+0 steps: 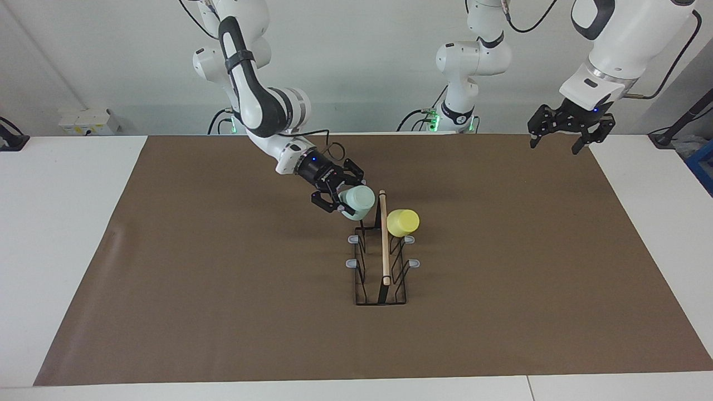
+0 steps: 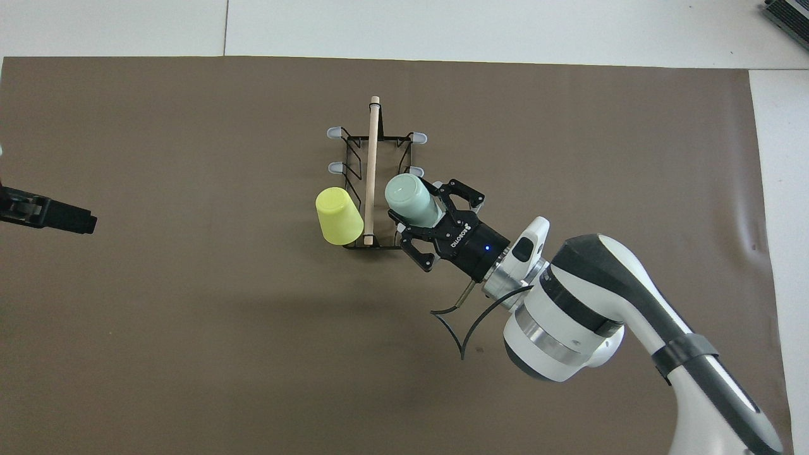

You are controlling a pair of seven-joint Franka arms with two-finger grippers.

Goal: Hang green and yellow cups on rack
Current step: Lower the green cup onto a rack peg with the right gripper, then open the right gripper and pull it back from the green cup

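right hand (image 1: 346, 199) gripping green cup (image 1: 357, 201), over rack (image 1: 380, 262)

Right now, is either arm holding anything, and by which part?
The right gripper holds the green cup by its side wall near the open end, over the rack. The left gripper holds nothing, jaws open, waiting over the table's end.

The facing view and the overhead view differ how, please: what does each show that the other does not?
Only the facing view shows the whole left tool, open and raised over the mat's edge. Both views show the green cup's flat bottom. Both show the right tool shut on the green cup at the rack, with the yellow cup hung.
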